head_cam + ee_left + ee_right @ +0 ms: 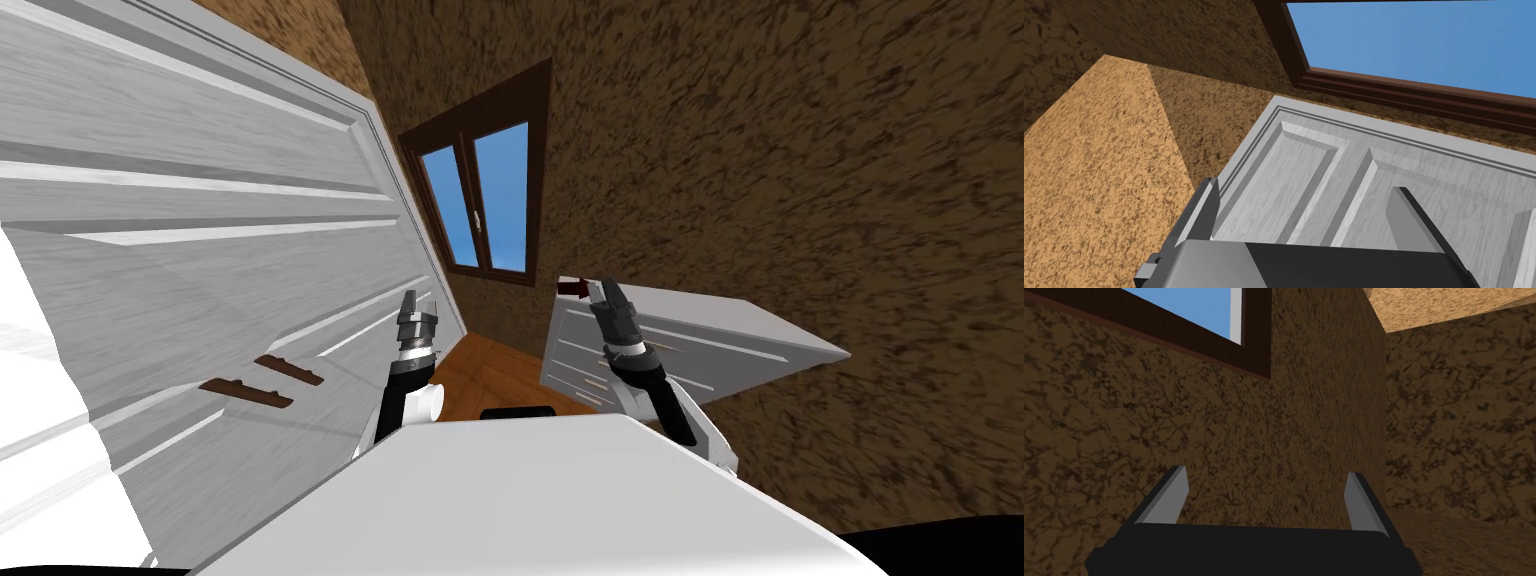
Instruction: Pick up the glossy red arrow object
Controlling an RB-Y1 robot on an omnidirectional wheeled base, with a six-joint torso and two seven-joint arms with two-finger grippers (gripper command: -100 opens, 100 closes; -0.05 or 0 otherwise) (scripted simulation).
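Right gripper (pixel 603 291), its fingers spread apart, is held up short of the grey drawer unit (pixel 700 345). It is still well short of the dark red arrow (pixel 572 288), which lies at the corner of the unit's top toward the window (pixel 490 200). Left gripper (pixel 409 302), also spread, faces the white panelled front (pixel 1324 165). A narrow strip of wooden floor (pixel 490 365) lies between the two.

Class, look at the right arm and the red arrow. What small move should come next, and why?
Probably move the robot nearer to the red arrow on the dresser. The right gripper is open but still well short of the arrow, and its wrist view faces the wall, so the arrow does not seem to be between the fingers.
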